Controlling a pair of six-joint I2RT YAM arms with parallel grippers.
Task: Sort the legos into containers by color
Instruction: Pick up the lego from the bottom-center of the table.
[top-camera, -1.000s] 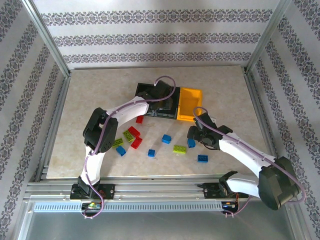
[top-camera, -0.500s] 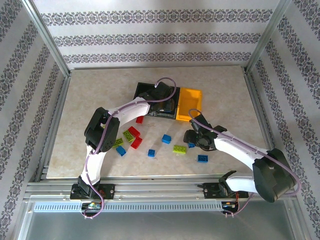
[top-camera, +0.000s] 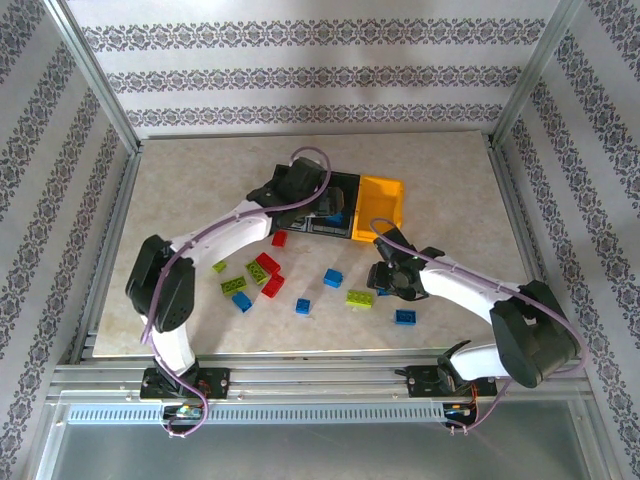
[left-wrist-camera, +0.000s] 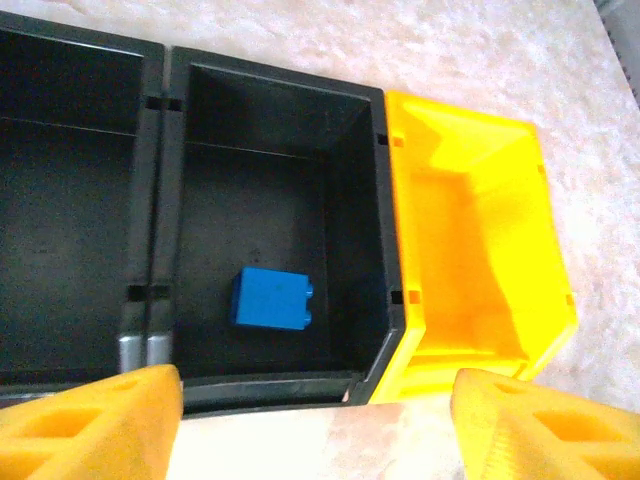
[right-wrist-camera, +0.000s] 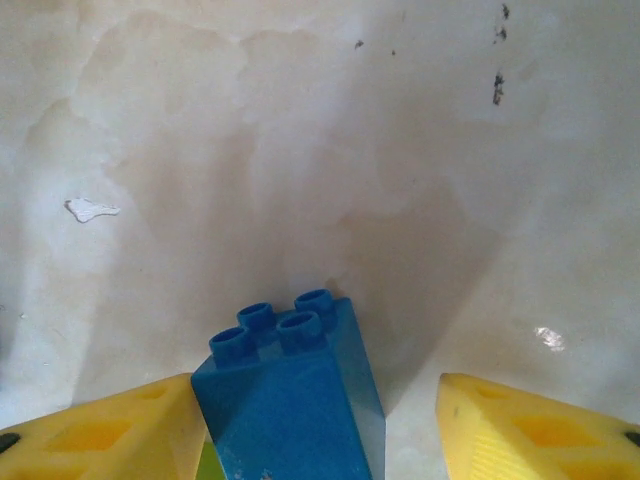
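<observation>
A blue brick (left-wrist-camera: 272, 298) lies on the floor of the middle black bin (left-wrist-camera: 270, 200). This bin is the centre one of three containers joined in a row, with another black bin (left-wrist-camera: 70, 220) on its left and a yellow-orange bin (left-wrist-camera: 470, 250) on its right. The left gripper (left-wrist-camera: 315, 375) hovers over the near wall of the middle bin, its jaws spread wide and empty.

A second blue brick (right-wrist-camera: 290, 390) sits on the pale surface (top-camera: 200, 190), near the containers, between the jaws of the right gripper (right-wrist-camera: 315, 385). One finger (right-wrist-camera: 110, 430) touches its side and the other stands clear across a gap, so this gripper is open around the brick without clamping it.

The other legos lie scattered on the surface nearer the arms than the containers. They include a red brick (top-camera: 280, 238) just beside the black bins, a lime brick (top-camera: 359, 297) near the right gripper, and a blue one (top-camera: 405, 317) close to the near edge.
</observation>
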